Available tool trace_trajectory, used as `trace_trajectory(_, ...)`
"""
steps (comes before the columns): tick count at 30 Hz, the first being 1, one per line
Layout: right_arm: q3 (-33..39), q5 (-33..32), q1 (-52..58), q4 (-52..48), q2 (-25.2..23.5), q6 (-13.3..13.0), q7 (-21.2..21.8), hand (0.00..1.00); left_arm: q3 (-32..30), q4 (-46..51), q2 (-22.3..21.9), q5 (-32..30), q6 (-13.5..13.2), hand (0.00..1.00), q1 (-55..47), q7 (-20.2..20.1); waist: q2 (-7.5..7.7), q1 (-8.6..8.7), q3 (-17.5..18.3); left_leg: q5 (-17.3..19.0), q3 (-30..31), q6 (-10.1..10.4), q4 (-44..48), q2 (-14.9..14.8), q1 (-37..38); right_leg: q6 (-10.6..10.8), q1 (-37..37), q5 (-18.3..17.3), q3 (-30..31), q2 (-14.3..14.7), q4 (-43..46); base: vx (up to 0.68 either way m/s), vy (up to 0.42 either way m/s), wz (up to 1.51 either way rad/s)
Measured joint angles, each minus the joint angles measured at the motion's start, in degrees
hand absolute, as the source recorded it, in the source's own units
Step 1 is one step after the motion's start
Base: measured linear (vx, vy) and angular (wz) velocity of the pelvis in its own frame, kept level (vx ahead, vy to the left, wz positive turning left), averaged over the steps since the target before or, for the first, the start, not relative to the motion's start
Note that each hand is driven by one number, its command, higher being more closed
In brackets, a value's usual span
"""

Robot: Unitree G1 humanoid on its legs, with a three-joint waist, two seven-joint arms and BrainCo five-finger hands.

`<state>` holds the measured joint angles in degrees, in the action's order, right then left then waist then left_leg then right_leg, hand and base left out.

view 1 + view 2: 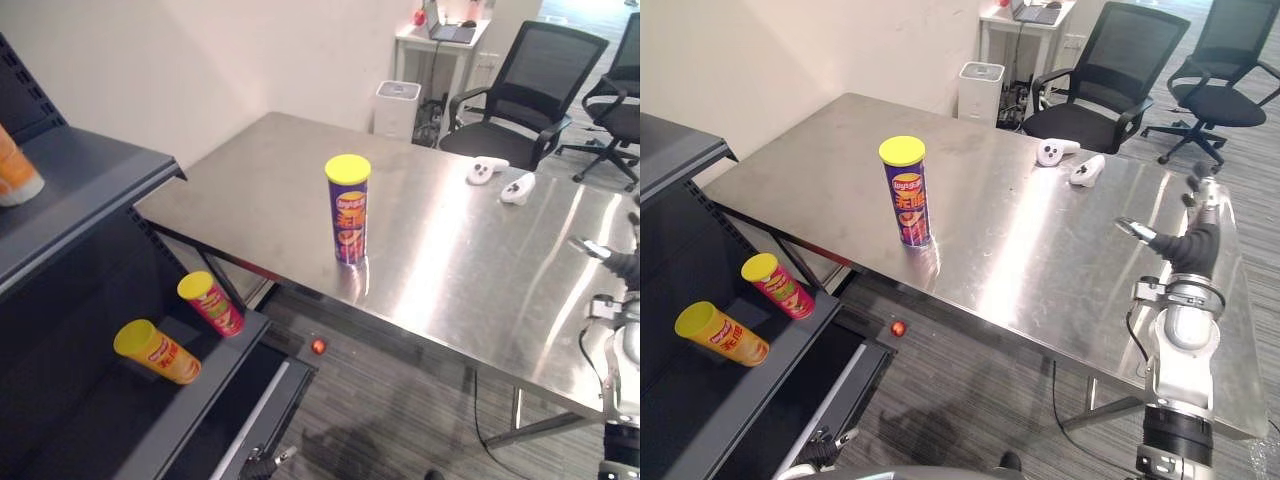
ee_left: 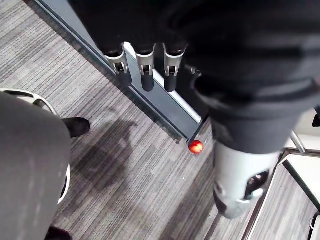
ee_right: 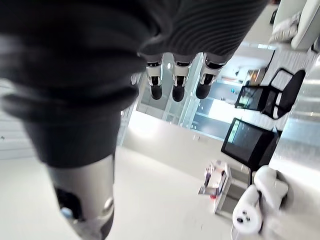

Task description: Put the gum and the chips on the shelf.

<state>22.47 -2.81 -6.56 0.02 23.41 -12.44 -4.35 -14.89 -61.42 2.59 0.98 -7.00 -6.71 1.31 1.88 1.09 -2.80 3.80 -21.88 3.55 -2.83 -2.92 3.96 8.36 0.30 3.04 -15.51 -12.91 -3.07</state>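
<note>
1. We see tall, round, purple chips (image 1: pixel 347 212) with a flat yellow lid (image 1: pixel 347 168). They stand up on the shiny steel table (image 1: pixel 480 270), close to its near edge, with open room on every side.
2. A yellow can (image 1: pixel 157 352) and a red can (image 1: pixel 211 303) stand side by side on the dark shelf (image 1: pixel 232 368) at the left.
3. The right hand (image 1: pixel 1180 243) floats over the table's right side, fingers straight, holding nothing.
4. The left hand (image 2: pixel 145 70) hangs over stripy grey carpet (image 2: pixel 125 175), fingers loose and empty.

Purple chips can (image 1: pixel 347 225) w/ yellow lid (image 1: pixel 347 168).
</note>
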Motion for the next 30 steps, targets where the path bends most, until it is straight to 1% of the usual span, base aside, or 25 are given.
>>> trace_trajectory(1,-1.4,0.0,0.0,-0.4,-0.1,-0.1,0.1,0.00,0.0,0.0,0.0,0.0,0.0,0.00,0.1,0.0,-0.20,-0.05,-0.2,0.0,0.3,0.0,0.0,0.0,-0.1,0.0,0.1,0.0,-0.3,0.0,0.0,0.00,-0.032,0.11)
trace_trajectory(5,-3.9,0.0,-0.3,-1.5,-1.7,-0.3,1.2,0.00,0.0,0.6,0.3,0.0,-0.1,0.00,0.5,0.0,0.32,-0.09,-1.5,-0.2,1.0,-0.2,0.0,0.0,-0.8,0.0,0.1,0.0,-1.1,0.0,0.0,0.00,-0.037,0.08)
trace_trajectory(12,-9.9,0.0,-1.2,-1.5,-2.1,-0.4,2.0,0.00,0.6,0.7,0.4,0.0,-0.2,0.00,0.7,0.2,0.23,-0.38,-1.7,-0.2,2.1,-0.2,0.0,-0.1,-1.0,0.0,0.4,0.0,-2.1,0.1,0.0,0.00,-0.033,0.06)
trace_trajectory(16,-11.5,0.0,-1.5,-1.5,-2.2,-0.4,2.2,0.00,1.2,1.0,0.4,0.0,-0.3,0.00,1.0,0.4,0.18,-1.04,-2.2,-0.2,2.2,-0.2,0.0,-0.1,-1.0,0.0,0.5,0.0,-2.1,0.1,0.0,-0.02,-0.038,0.01)
trace_trajectory(17,-12.4,0.0,-1.9,-1.5,-2.2,-0.4,2.3,0.00,1.2,1.0,0.4,0.0,-0.3,0.00,1.3,0.4,0.12,-1.20,-2.9,-0.4,2.3,-0.2,0.0,-0.1,-1.1,0.0,0.5,0.0,-2.2,0.1,0.0,-0.05,-0.053,0.06)
trace_trajectory(22,-14.6,0.0,-4.1,-1.4,-2.5,-0.4,2.3,0.00,1.2,1.0,0.4,0.0,-0.3,0.00,1.9,0.5,0.11,-1.49,-3.9,-1.1,3.7,-0.2,-0.1,-0.2,-2.3,0.0,0.1,0.0,-3.4,0.3,0.0,-0.03,-0.055,0.13)
trace_trajectory(25,-15.4,0.0,-5.9,-1.3,-4.2,-0.3,2.2,0.00,1.1,1.1,0.4,0.0,-0.3,0.00,2.1,0.6,0.18,-1.54,-4.2,-1.4,4.0,-0.2,-0.1,-0.3,-2.8,0.0,-0.2,0.0,-3.7,0.3,0.0,-0.03,-0.039,0.05)
trace_trajectory(30,-18.5,0.0,-7.1,-1.1,-4.2,-0.3,2.2,0.00,1.1,1.1,0.5,0.0,-0.3,0.00,2.3,0.8,0.25,-1.87,-4.4,-1.7,4.3,-0.3,-0.6,-0.2,-2.9,-0.1,-0.3,0.0,-4.0,0.3,0.0,-0.02,-0.032,0.04)
